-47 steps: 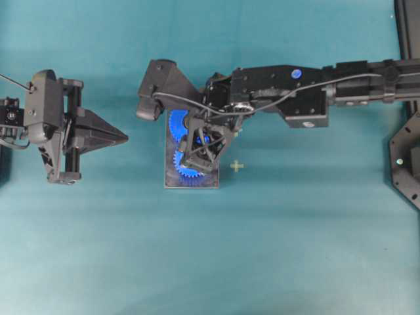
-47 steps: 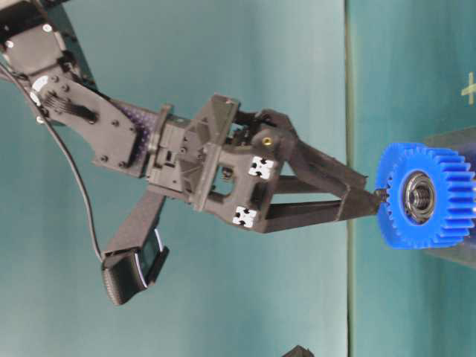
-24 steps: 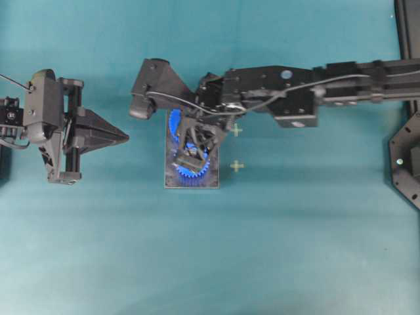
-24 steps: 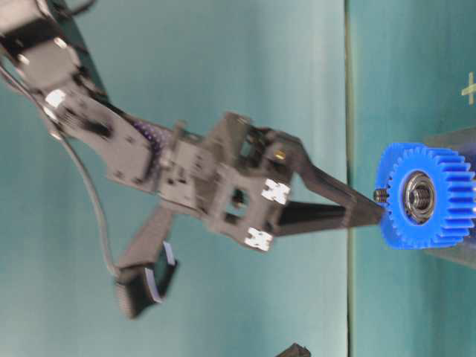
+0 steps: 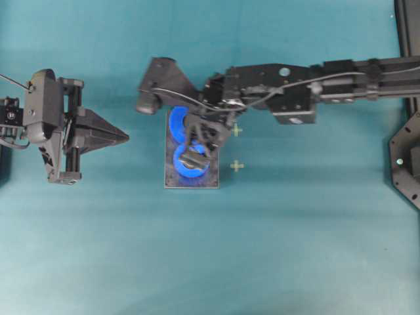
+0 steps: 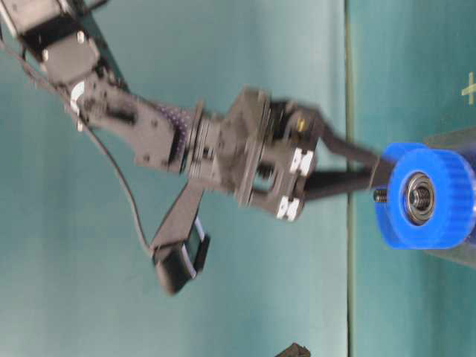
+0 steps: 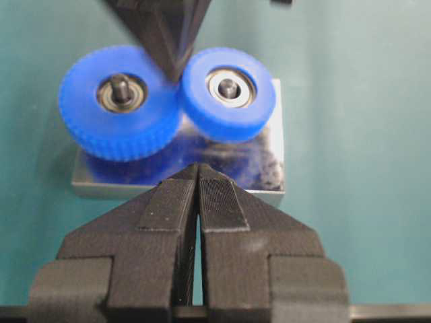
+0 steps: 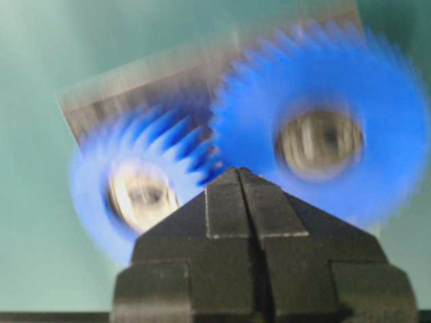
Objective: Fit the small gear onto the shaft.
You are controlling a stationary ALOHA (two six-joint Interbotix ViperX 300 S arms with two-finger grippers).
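**With both claws pressed shut, the small gear already sits on its shaft**

While nothing is held, the right claw has its two black fingers pressed together into a point, and in the left wrist view that tip rests at the seam where the two blue gears meet. In the right wrist view its fingers also meet with no gap, and both gears there are smeared by motion blur. The left claw is likewise pressed together and empty, held above the table off to the side of the plate and well apart from the gears.

Just right of the tip, the small gear lies flat on the grey plate, with the shaft showing as a small metal end in the middle of its bearing. Left of the tip sits the large gear on its own peg, its teeth touching those of the small gear. The plate rests on a teal tabletop.

As a judgement, the fitting looks nearly or fully done. What remains would be checking the seat: press lightly straight down, avoid pushing sideways against the teeth, and lift away vertically so the gear is not dragged back up the shaft.
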